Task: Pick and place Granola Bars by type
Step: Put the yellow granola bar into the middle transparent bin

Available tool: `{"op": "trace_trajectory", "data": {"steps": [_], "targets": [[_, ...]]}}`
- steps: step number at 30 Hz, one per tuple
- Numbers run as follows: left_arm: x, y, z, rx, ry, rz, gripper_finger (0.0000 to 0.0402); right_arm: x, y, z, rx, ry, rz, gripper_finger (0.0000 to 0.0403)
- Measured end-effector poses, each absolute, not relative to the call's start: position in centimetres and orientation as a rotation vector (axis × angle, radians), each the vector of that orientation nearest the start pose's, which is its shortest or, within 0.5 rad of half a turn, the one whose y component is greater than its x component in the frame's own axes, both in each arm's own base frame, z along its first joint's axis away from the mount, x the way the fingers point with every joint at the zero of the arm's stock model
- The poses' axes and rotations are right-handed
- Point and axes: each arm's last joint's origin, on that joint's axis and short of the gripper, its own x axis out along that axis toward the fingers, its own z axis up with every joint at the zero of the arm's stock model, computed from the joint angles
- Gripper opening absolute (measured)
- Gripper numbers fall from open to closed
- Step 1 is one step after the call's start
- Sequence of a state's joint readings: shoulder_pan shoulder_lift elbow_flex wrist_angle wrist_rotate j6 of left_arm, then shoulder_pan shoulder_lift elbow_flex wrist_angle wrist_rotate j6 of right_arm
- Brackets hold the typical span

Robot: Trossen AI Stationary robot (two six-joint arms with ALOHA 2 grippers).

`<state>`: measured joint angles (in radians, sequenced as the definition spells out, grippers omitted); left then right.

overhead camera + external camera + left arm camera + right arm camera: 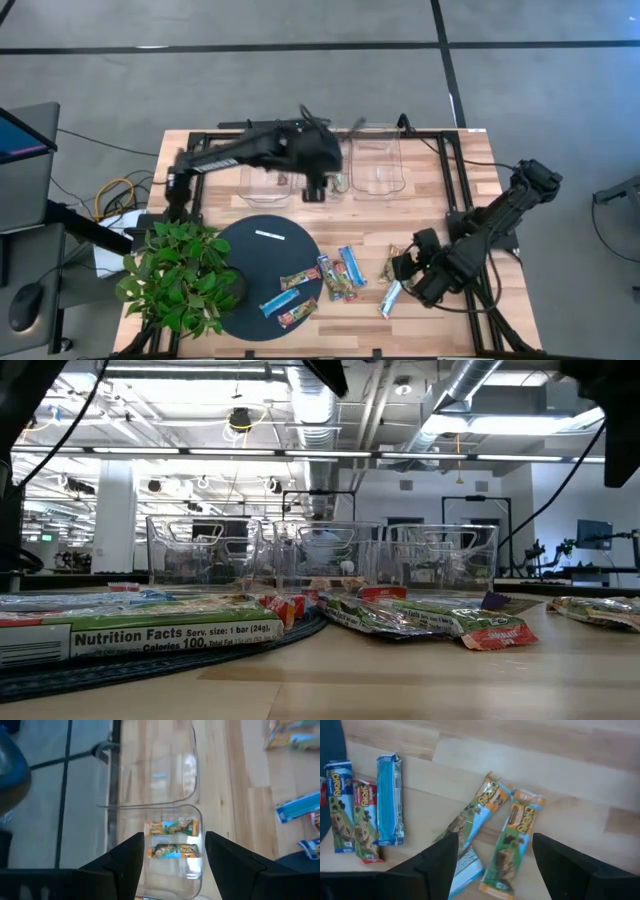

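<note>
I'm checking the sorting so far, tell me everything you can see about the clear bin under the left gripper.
The clear bin is see-through plastic, rectangular with rounded corners, sitting upright on the wooden table beside another clear bin. Two orange-and-green granola bars lie flat inside, side by side. The left gripper hovers above it, open, not touching.

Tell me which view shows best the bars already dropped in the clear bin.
Left wrist view: it looks straight down between open fingers at two orange-green bars lying side by side in the clear bin. In the high view the left gripper covers one of them. The low view shows only bin walls; the right wrist view misses them.
</note>
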<state>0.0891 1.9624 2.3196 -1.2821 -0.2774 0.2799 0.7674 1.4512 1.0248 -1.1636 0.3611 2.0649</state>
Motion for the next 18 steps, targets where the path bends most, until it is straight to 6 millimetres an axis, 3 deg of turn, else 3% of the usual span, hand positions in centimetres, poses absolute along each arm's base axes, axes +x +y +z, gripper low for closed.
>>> {"op": "trace_trajectory", "data": {"steps": [5, 10, 14, 18], "targets": [[34.0, 5.7, 45.5, 0.321, 0.865, 0.181, 0.0206, 18.3, 15.8, 21.7, 0.929, 0.942, -1.040, 0.0249], [29.0, 7.4, 48.7, 0.320, 0.812, 0.263, 0.0206, 18.4, 15.9, 21.5, 0.959, 0.923, -1.072, 0.0249], [25.5, 9.0, 49.7, 0.271, 0.842, 0.351, 0.0206, 18.3, 15.9, 21.5, 0.983, 0.917, -1.093, 0.0249], [23.1, 10.3, 49.6, 0.180, 0.926, 0.380, 0.0206, 18.3, 15.9, 21.4, 0.998, 0.952, -1.104, 0.0249]]}}
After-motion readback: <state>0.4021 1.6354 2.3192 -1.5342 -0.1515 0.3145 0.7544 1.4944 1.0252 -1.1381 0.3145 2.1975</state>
